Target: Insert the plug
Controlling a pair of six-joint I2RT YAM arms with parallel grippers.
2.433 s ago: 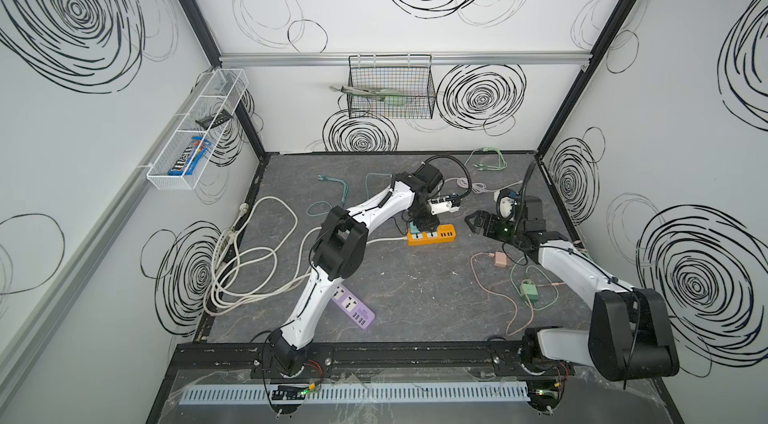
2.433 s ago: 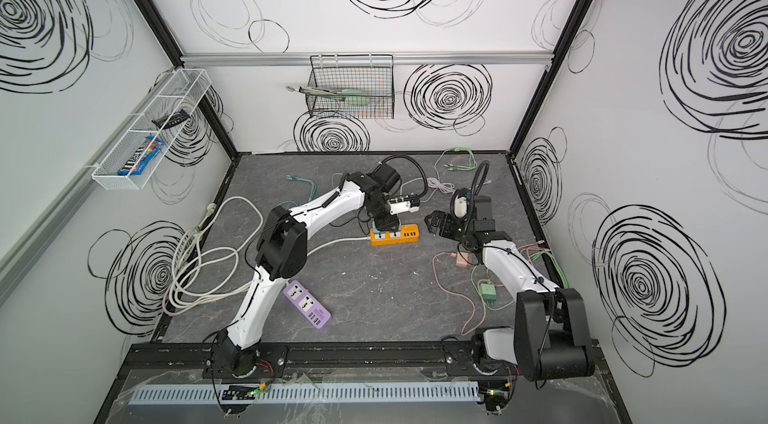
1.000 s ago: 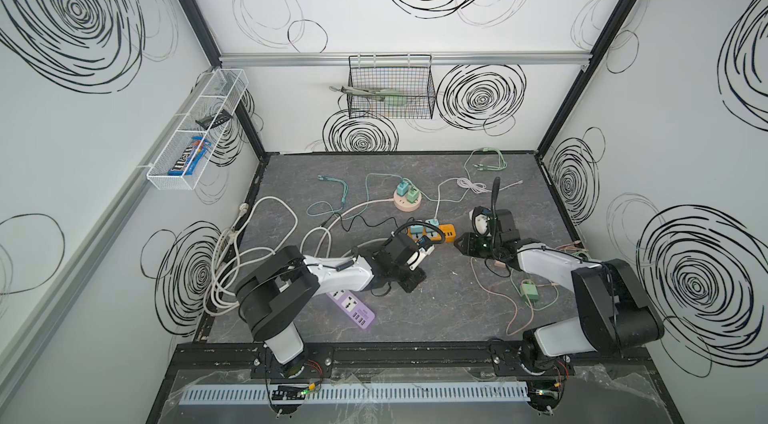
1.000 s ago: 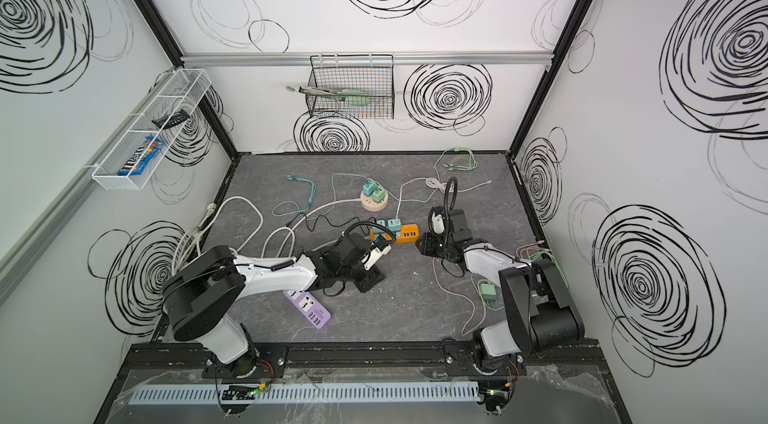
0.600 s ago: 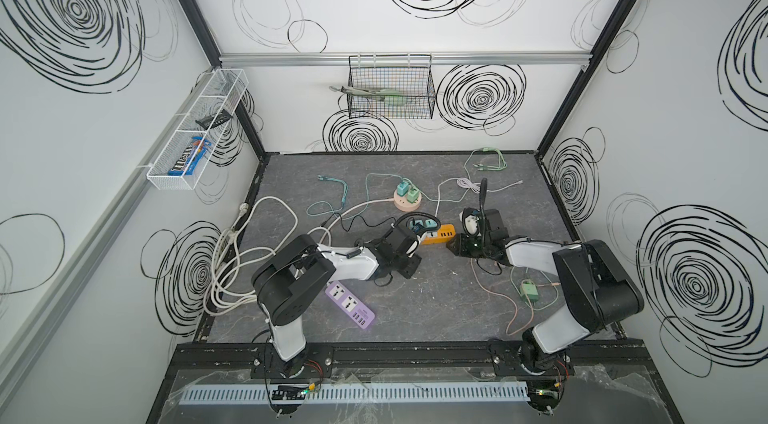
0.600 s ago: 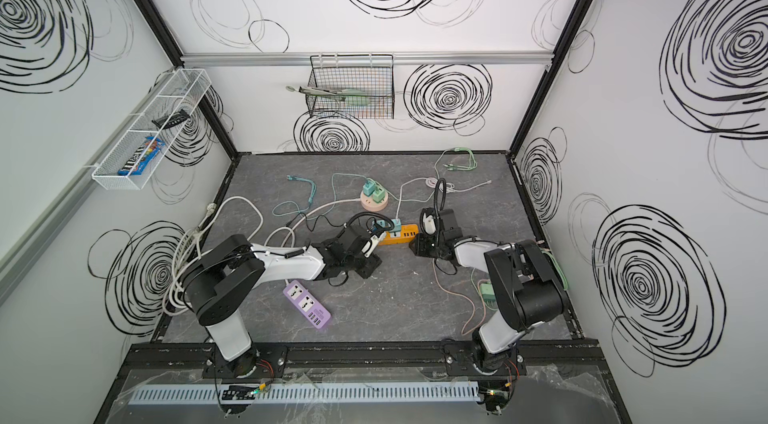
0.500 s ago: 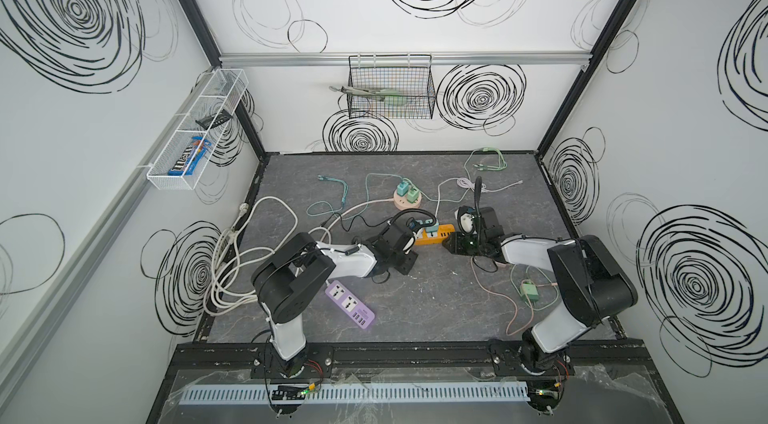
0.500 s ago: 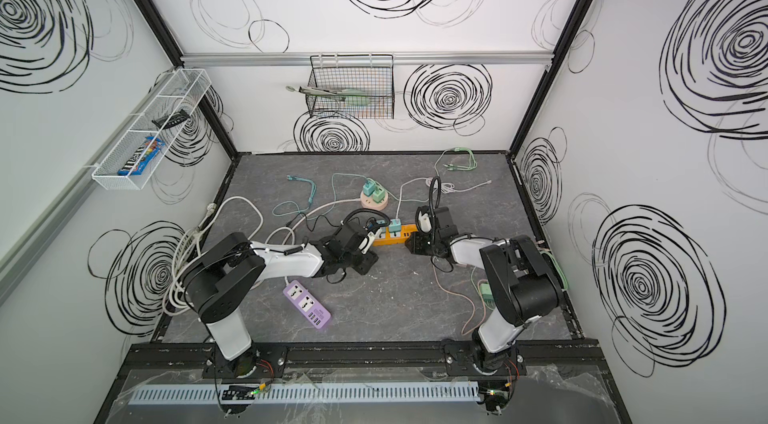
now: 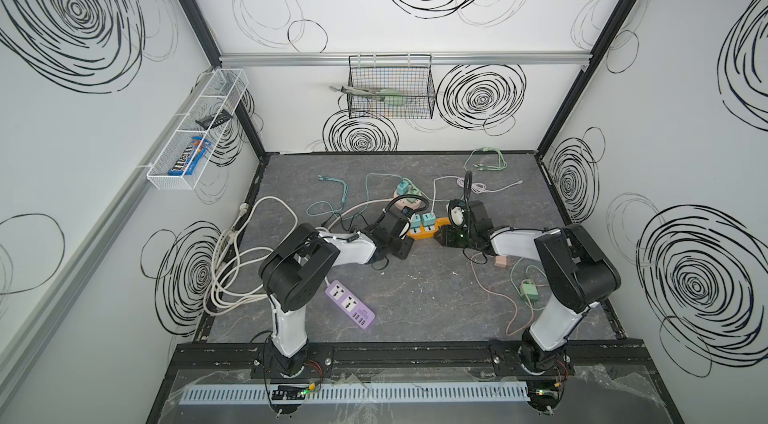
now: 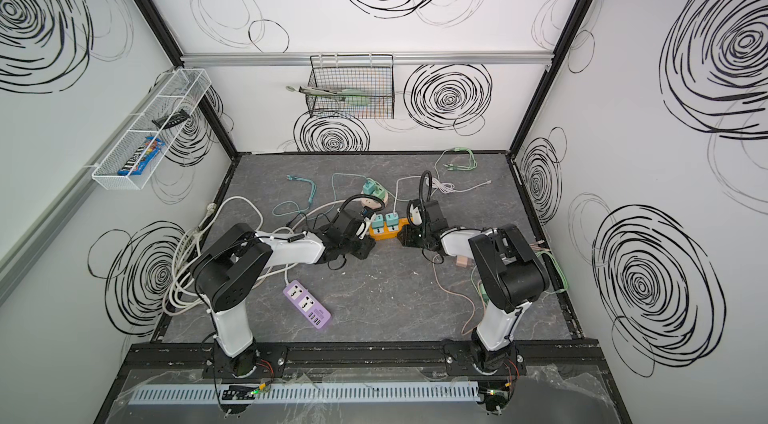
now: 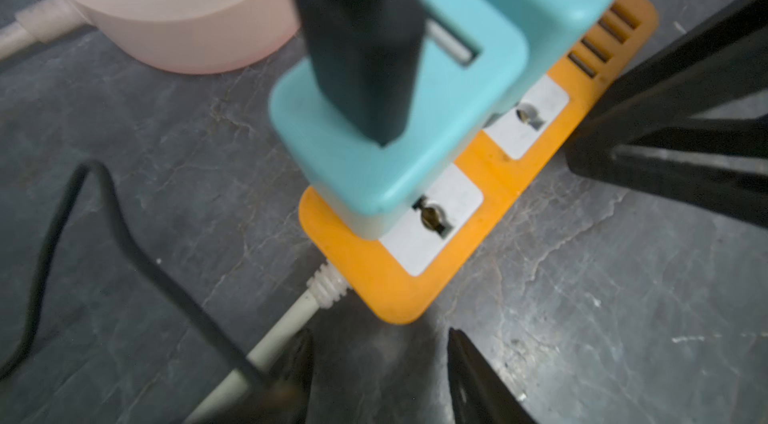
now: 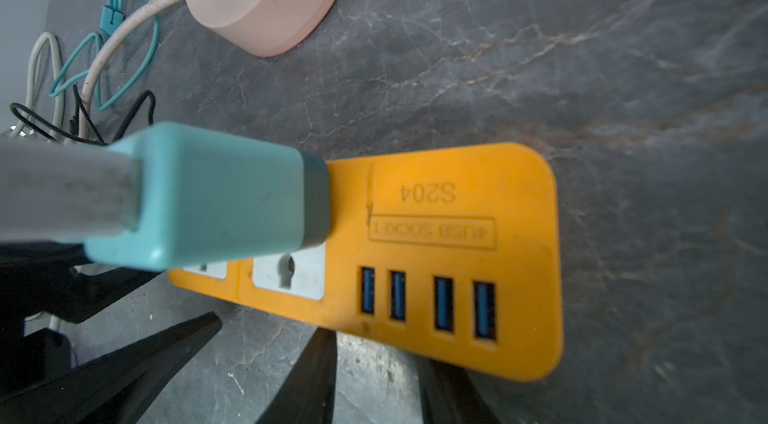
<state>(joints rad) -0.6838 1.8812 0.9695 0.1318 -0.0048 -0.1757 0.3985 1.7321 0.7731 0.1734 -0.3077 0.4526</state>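
2 teal plugs (image 9: pixel 414 225) (image 9: pixel 428 220), 3 pwr strips (image 9: pixel 426 234) (image 9: pixel 351 309) (image 12: pixel 270 14)

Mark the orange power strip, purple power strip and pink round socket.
orange power strip (image 12: pixel 498 176): right wrist view, bare top face.
purple power strip (image 9: pixel 350 304): in a top view, top face.
pink round socket (image 11: pixel 187 35): left wrist view, side wall.

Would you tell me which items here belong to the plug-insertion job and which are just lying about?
In the job: orange power strip, teal plug, left gripper, right gripper.
Lying about: purple power strip, pink round socket, green adapter, wire basket.
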